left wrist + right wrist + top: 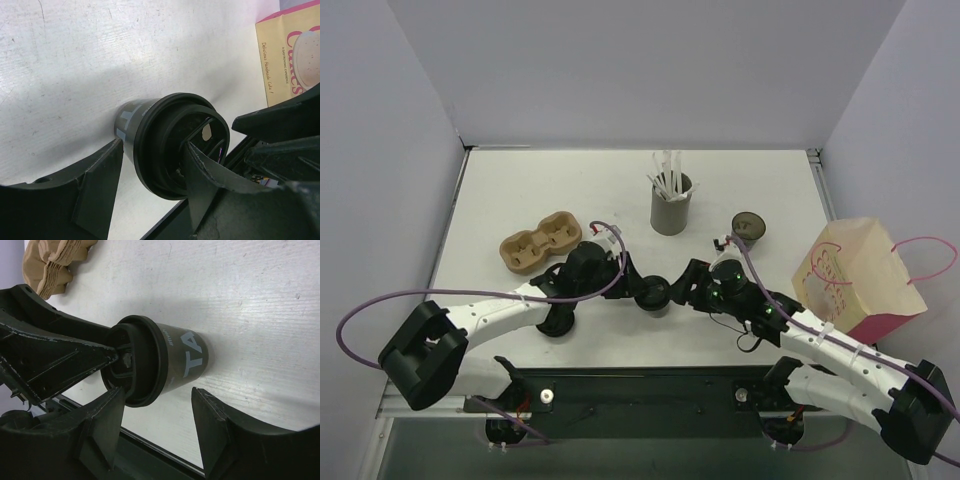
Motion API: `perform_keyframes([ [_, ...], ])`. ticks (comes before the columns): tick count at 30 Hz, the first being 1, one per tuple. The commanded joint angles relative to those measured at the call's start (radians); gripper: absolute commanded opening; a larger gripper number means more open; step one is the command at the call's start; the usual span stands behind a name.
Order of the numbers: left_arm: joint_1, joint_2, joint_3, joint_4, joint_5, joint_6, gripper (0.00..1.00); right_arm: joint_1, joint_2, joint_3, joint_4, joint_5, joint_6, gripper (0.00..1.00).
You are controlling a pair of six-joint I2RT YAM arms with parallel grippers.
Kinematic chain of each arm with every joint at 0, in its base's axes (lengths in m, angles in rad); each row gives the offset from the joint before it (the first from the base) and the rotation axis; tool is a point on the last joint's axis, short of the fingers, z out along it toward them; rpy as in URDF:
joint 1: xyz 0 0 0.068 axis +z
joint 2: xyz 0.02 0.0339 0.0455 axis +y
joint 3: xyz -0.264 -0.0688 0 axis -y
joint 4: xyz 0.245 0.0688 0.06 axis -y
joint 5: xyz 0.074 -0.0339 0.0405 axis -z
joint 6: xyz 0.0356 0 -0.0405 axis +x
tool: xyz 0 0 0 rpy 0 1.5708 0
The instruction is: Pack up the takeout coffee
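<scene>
Seeing takeout coffee (651, 296) lidded and upright on the worktop (520, 190), low centre of the top view, right between the two arms. White "TA" lettering shows on its dark side in the right wrist view (170, 360).

Left tool (636, 291): spread. In its own camera (155, 147) one finger (100, 185) sits beside the cup wall with a sliver of worktop showing between them. The other finger (215, 175) crosses the lid's recessed top. Can't tell whether that one is touching the lid.

Right tool (673, 290): spread as well. In its own camera (159, 392) the cup sits beyond the two fingers. The lower-right finger (215, 435) is apart from the cup, and the lower-left one overlaps the lid rim in frame, contact unclear.

Other items, top view:
- cardboard cup carrier (540, 241), left of centre
- grey straw holder (670, 206) with white straws, upper centre
- open dark cup (750, 226), just right of the straw holder
- paper bag (860, 275) with pink handles, at the right edge
</scene>
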Motion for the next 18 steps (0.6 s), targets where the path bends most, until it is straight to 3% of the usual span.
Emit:
perform_keyframes([
  [1,-0.007,0.022,0.031,-0.062,-0.007,0.029,0.61,0.044,0.016,0.049,0.032,0.078,0.029,0.57],
  [13,-0.010,0.051,0.031,-0.031,0.010,0.019,0.61,0.082,0.117,0.049,0.106,0.177,0.096,0.57],
  [18,-0.018,0.053,0.020,-0.022,0.011,0.011,0.61,0.081,0.171,0.052,0.116,0.176,0.090,0.50],
])
